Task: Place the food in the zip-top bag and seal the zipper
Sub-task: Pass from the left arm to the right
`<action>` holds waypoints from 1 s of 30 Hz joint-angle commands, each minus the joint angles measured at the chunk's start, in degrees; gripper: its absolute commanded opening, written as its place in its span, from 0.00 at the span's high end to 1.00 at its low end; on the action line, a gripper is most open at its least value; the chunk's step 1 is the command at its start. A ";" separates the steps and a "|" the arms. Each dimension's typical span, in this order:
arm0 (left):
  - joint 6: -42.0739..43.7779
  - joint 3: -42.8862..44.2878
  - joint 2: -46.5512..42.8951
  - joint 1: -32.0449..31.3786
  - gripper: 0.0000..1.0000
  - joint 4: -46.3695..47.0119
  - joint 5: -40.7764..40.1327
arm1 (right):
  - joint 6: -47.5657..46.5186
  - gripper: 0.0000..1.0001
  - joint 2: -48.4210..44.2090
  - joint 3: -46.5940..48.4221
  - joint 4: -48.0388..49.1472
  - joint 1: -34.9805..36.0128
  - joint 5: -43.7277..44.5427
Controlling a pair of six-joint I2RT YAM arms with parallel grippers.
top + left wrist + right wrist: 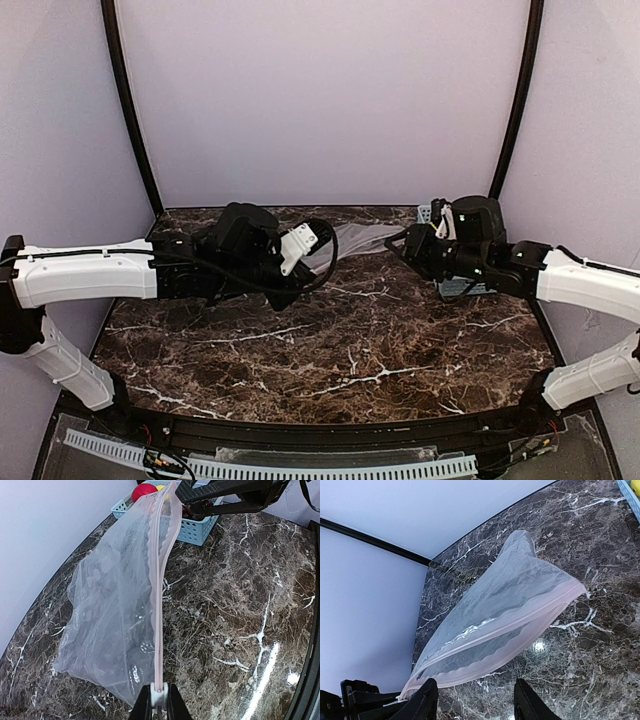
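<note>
Here's the left arm: long white shell links, black at every joint, a chunky black housing at the wrist; a thick black cable curls off that wrist in a loop; a small white boxy camera is mounted on the housing. Over to the right arm: same white shells, same black joints; a tuft of yellow and white wires shows at its wrist. Left gripper close up: two slim matte black fingers, flat-sided. Right gripper: two matte black fingers, flat-sided, squared off at the tips.
</note>
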 commanded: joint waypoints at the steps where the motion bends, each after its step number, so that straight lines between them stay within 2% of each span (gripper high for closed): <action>1: -0.93 0.91 -0.18 0.11 0.99 -1.41 0.31 | 1.62 0.50 -0.52 -2.21 3.81 0.48 -1.90; 21: -0.88 0.65 -0.58 0.12 0.99 -1.29 1.19 | 0.90 0.59 3.58 0.66 6.38 0.35 -1.98; 30: -0.75 0.57 -0.40 0.09 0.99 -1.31 1.37 | 0.32 0.60 4.94 1.84 6.56 0.34 -1.98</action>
